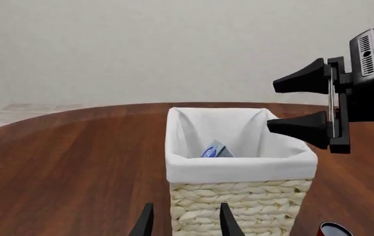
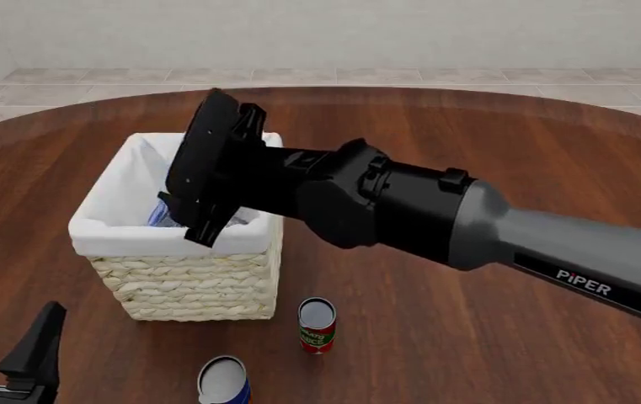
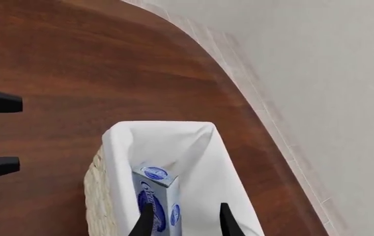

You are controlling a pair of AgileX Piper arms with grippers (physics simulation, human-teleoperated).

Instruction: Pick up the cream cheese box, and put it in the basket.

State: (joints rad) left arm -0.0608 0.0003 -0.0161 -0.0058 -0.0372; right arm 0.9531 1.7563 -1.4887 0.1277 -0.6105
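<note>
Inside woven wicker basket (image 3: pixel 98 196), cloth-lined, flat carton cream cheese box (image 3: pixel 155 201) upright

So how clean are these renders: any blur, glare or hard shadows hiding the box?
All three views are sharp, evenly lit and glare-free. Front view: the right arm hides most of the cream cheese box in the basket. Left wrist view: only a corner shows above the liner. Right wrist view: clearest, with soft shading inside the liner.

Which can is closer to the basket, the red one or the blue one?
The red can. It stands just off the basket's front corner, while the blue can sits nearer the camera, at the picture's bottom edge.
</note>
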